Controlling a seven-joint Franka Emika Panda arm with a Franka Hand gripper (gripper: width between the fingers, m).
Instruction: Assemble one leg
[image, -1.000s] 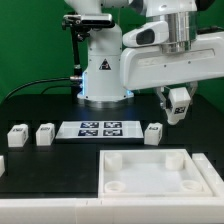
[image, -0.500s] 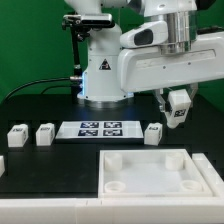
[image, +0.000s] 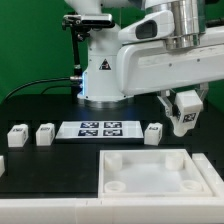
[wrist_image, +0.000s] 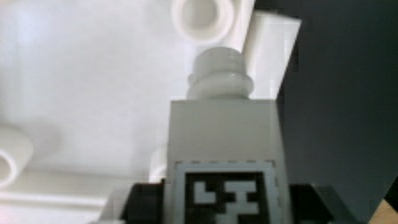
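Gripper (image: 185, 108) pinches 1 leg (image: 182, 119) btwn its fingers, held up in the air, slightly tilted. In wrist view the leg's peg end points away from gripper, w/ white panel (image: 150, 172) below it. Spare leg (image: 153, 133) and marker board (image: 98, 129) lie lower, off to 1 side.

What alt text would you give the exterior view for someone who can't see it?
A white robot arm's tool holds a small tagged white leg in the air, above a large white panel lying on a black table. Three similar blocks and the marker board sit in a row beyond the panel.
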